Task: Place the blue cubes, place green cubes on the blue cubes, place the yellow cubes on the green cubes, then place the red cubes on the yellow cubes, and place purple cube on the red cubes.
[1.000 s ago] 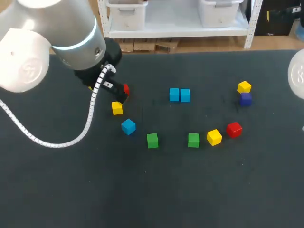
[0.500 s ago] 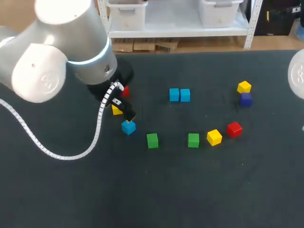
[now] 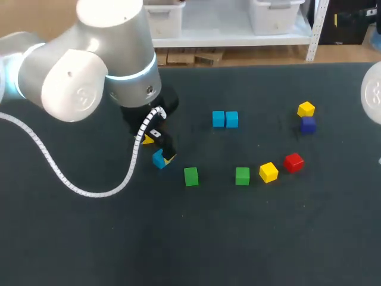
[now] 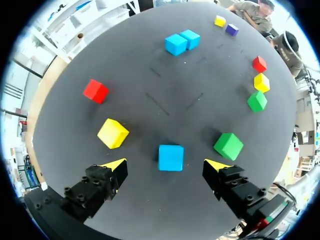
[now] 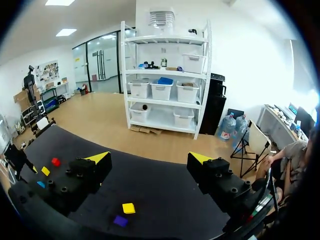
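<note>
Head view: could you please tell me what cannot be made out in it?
One red cube: hidden behind the left arm in the head view; both wrist views show it.
The yellow cube beside it: mostly covered by that arm.
The left gripper: its fingers are largely under the arm there.
The right arm: cut off by the edge, with most of the right gripper outside the head view.

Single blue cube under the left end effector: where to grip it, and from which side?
Take the single blue cube by its two opposite side faces, coming straight down from above. It lies flat, squared up between the left end effector's open fingers. The yellow cube and green cube stand clear on either side, so there is likely room for both fingers.
</note>
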You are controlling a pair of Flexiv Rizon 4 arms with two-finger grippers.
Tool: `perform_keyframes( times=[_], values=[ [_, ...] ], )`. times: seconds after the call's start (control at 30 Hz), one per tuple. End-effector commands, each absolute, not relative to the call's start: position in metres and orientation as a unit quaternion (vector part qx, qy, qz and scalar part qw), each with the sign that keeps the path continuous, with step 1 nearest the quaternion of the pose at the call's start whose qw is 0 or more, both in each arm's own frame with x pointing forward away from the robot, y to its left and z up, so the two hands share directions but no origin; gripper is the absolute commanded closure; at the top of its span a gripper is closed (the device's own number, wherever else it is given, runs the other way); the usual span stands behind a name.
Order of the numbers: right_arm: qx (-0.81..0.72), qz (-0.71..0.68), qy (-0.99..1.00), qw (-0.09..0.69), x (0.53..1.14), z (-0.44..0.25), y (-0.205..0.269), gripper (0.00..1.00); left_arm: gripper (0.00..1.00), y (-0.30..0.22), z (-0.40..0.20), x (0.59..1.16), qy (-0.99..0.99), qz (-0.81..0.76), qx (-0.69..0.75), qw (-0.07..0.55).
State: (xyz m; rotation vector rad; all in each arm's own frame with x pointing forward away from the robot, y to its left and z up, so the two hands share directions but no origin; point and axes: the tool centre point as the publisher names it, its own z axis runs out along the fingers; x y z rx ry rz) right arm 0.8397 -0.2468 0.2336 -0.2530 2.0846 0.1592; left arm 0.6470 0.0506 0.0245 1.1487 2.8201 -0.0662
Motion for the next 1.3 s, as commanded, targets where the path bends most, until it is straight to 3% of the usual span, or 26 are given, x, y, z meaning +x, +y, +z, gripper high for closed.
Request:
perform_keyframes(
  times=[0.03,0.5,0.67,0.73,0.8,0.87,1.03,1.17,1.3],
  values=[
    [-0.105,0.066,0.86,0.495,0.84,0.234,-0.247,0.0,0.0,0.05,0.015,0.65,0.921,-0.037,0.385,0.043],
    [-0.105,0.066,0.86,0.495,0.84,0.234,-0.247,0.0,0.0,0.047,0.007,0.646,0.911,-0.045,0.407,0.038],
    [-0.105,0.066,0.86,0.495,0.84,0.234,-0.247,0.0,0.11,0.045,0.006,0.645,0.91,-0.053,0.409,0.035],
    [-0.105,0.066,0.86,0.495,0.84,0.234,-0.247,0.0,0.2,0.045,0.005,0.645,0.91,-0.055,0.41,0.033],
    [-0.105,0.066,0.86,0.495,0.84,0.234,-0.247,0.0,0.48,0.044,0.003,0.644,0.91,-0.057,0.41,0.031],
    [-0.105,0.066,0.86,0.495,0.84,0.234,-0.247,0.0,0.58,0.043,0.002,0.644,0.909,-0.059,0.412,0.029],
    [-0.105,0.066,0.86,0.495,0.84,0.234,-0.247,0.0,0.67,0.043,-0.001,0.643,0.907,-0.062,0.417,0.02],
    [-0.105,0.066,0.86,0.495,0.84,0.234,-0.247,0.0,1.0,0.044,-0.002,0.643,0.906,-0.06,0.419,0.016],
    [-0.105,0.066,0.86,0.495,0.84,0.234,-0.247,0.0,1.0,0.045,-0.002,0.643,0.906,-0.058,0.419,0.017]
  ],
)
